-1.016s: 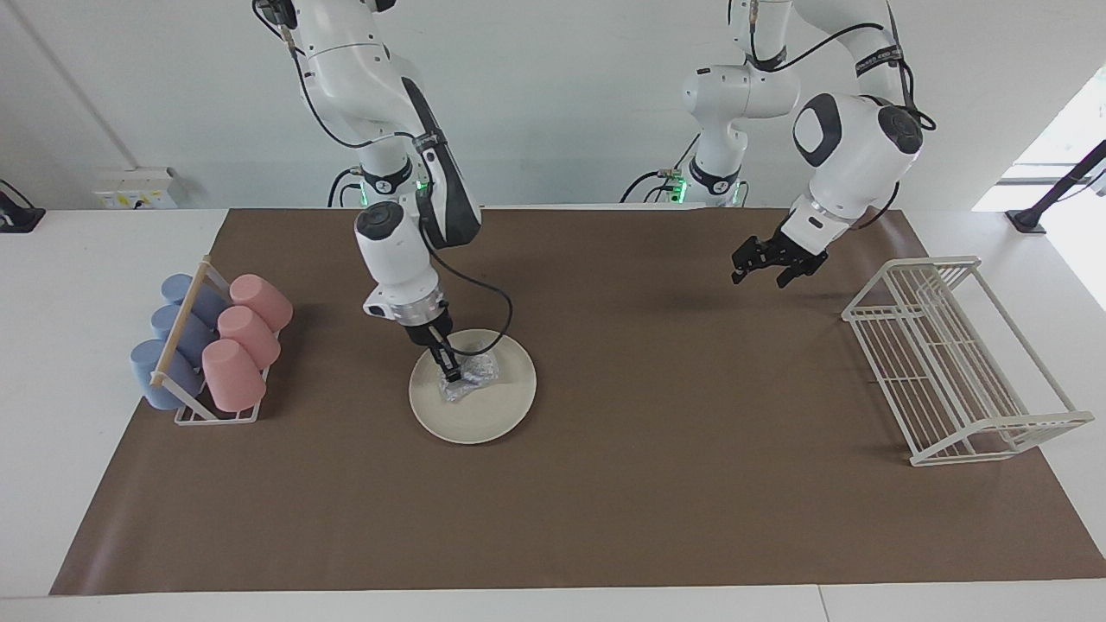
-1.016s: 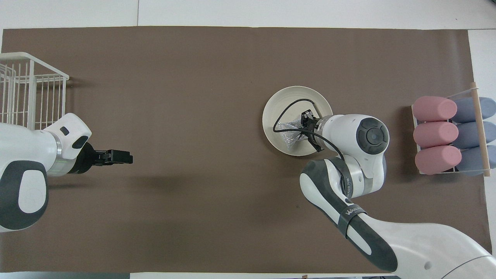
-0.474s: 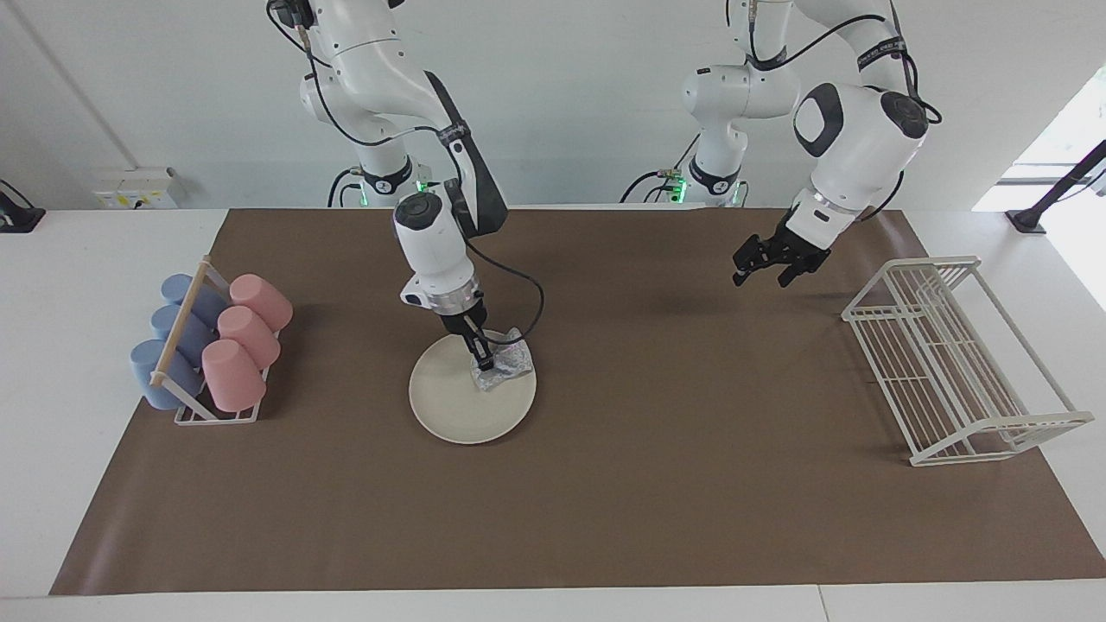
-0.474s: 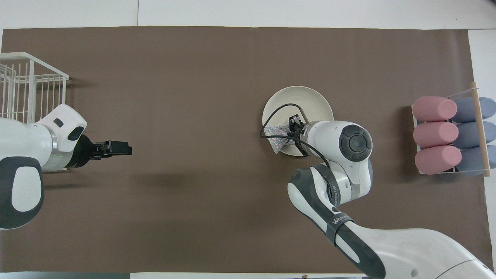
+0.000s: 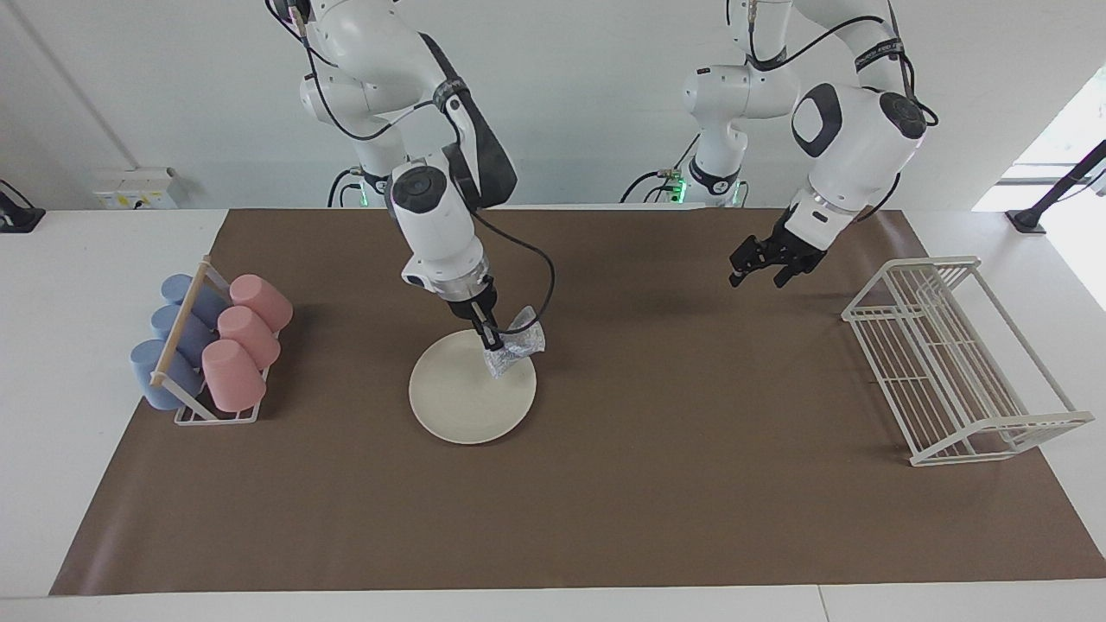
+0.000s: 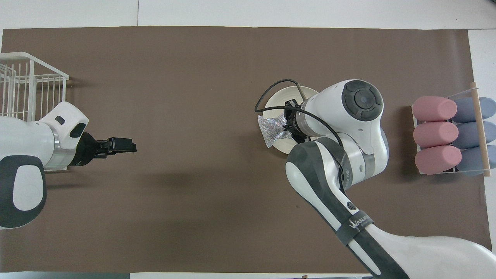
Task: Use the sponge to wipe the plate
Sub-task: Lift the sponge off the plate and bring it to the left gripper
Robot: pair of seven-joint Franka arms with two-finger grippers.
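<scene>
The cream-white plate (image 5: 467, 402) lies flat on the brown mat; in the overhead view only part of its rim (image 6: 277, 100) shows past the right arm. My right gripper (image 5: 492, 339) is shut on the silvery crinkled sponge (image 5: 517, 347) and holds it in the air over the plate's edge toward the left arm's end. The sponge hangs clear of the plate. It also shows in the overhead view (image 6: 272, 130), beside the right gripper (image 6: 288, 124). My left gripper (image 5: 759, 275) waits open and empty above the mat beside the wire rack; it also shows in the overhead view (image 6: 121, 144).
A white wire rack (image 5: 950, 363) stands at the left arm's end of the mat. A holder with pink and blue cups (image 5: 212, 341) lies at the right arm's end. The right arm's cable (image 5: 540, 268) loops above the plate.
My right gripper has dragged the sponge across the plate toward the left arm's end and lifted it off the plate. The left gripper has barely shifted.
</scene>
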